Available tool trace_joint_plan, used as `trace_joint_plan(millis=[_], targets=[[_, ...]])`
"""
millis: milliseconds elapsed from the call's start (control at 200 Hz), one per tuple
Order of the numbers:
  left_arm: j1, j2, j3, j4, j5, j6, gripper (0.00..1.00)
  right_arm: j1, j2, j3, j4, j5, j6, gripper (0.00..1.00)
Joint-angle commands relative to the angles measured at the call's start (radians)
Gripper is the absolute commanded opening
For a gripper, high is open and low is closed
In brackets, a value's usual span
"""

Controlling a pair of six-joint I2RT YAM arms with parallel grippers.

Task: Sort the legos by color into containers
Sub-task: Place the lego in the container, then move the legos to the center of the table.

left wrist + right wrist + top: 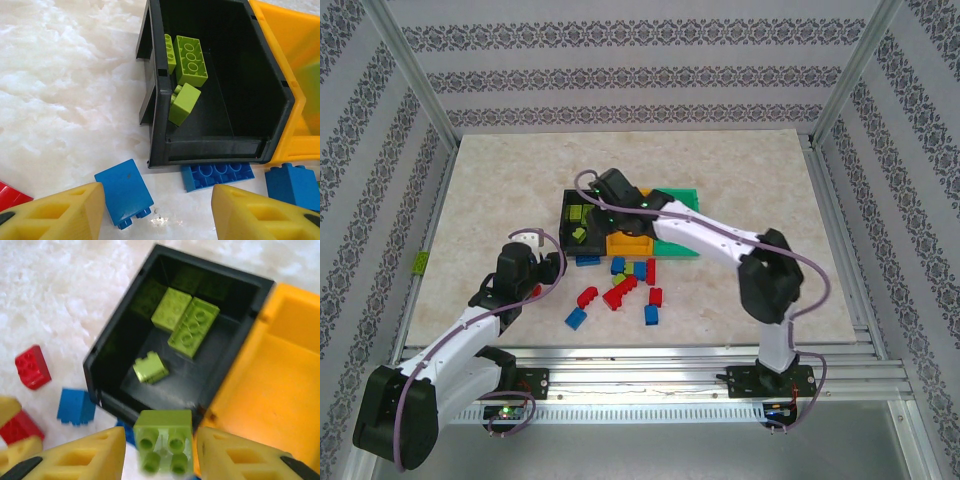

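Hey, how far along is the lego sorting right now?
Early. Done: three lime bricks lie in the black bin. In hand: a fourth lime brick sits between the fingers of the right tool at that bin's near rim; gripped or released, I cannot tell. Remaining: red bricks and blue bricks lie on the table; the left tool hovers open over blue ones.

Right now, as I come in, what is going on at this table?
The robot is sorting by color. The right tool hangs over the near rim of the black bin with a lime green brick between its fingers; whether it grips it is unclear. Three green bricks already lie inside. The left tool is open and empty above a blue brick.
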Motion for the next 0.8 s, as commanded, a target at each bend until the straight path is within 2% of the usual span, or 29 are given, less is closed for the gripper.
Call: trace_joint_plan(millis=[0,70,140,365,445,580,794], targets=[[0.016,-0.002,-0.012,0.034,-0.009,-0.015,0.58,-0.001,0.066,0.103,-0.068,-0.021,-0.035,0.51],[0.017,-0.003,-0.013,0.033,-0.011,-0.015,0.58,-0.001,0.07,0.098,-0.079,-0.029,-0.031,0.57],[0.017,-0.003,-0.012,0.033,-0.009,-0.015,0.58,0.001,0.035,0.022,-0.061,-0.033,-0.022,0.57],[0.016,0.004,-0.011,0.045,0.01,-0.023,0.58,0.016,-0.166,-0.347,0.003,-0.012,0.037,0.45],[0.016,0.008,-0.01,0.046,0.017,-0.025,0.58,0.013,-0.198,-0.424,0.021,-0.009,0.057,0.4],[0.016,0.02,-0.01,0.054,0.017,-0.024,0.58,0.004,-0.19,-0.47,0.049,-0.037,0.083,0.31],[0.018,0.03,-0.005,0.047,0.015,-0.021,0.58,0.014,-0.139,-0.444,0.062,-0.073,0.096,0.28]])
